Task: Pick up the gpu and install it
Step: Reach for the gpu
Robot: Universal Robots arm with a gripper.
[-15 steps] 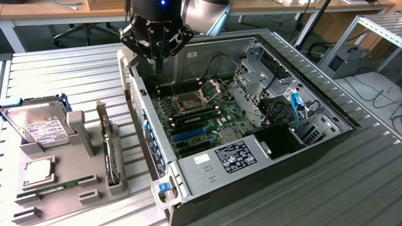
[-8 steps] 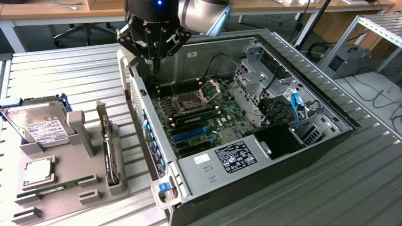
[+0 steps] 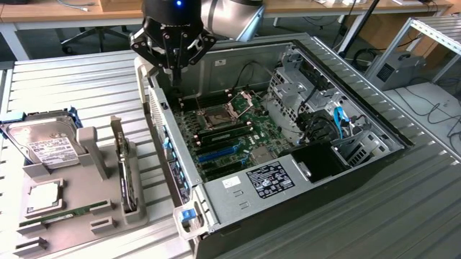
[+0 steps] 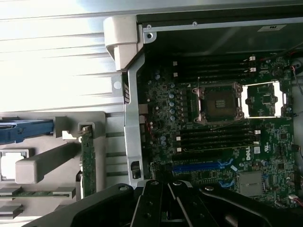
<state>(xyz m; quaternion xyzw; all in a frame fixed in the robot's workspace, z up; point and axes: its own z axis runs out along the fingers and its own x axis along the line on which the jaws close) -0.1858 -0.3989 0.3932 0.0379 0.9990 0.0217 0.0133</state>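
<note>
Above the open computer case (image 3: 364,110), near its far corner on the exterior view's left, the gripper (image 3: 175,75) hangs with its black fingers drawn together and nothing between them. Its tips point down toward the case's rim and the edge of the motherboard (image 3: 249,132).

The gpu (image 3: 128,181) is not in the case. It stands on its long edge in a slot of the grey holder (image 3: 75,226), which lies on the slatted metal table (image 3: 79,81) just beside the case, on the exterior view's left. The card is apart from the gripper, nearer the camera. In the wrist view it appears edge-on as a thin green strip, with the case's side wall running alongside.

The same holder carries a silver hard drive (image 3: 45,144) with a white label in a blue bracket at the far end, a square silver chip (image 3: 43,197) in a pocket, and a narrow green RAM stick (image 3: 65,214) standing on its long edge toward the near end.

Inside the case the motherboard lies exposed. The CPU socket (image 3: 216,117) has its metal frame swung up, and black memory slots run on both sides of it. Blue expansion slots (image 3: 216,155) sit between the socket and the power supply (image 3: 265,181), and no card shows in them
</note>
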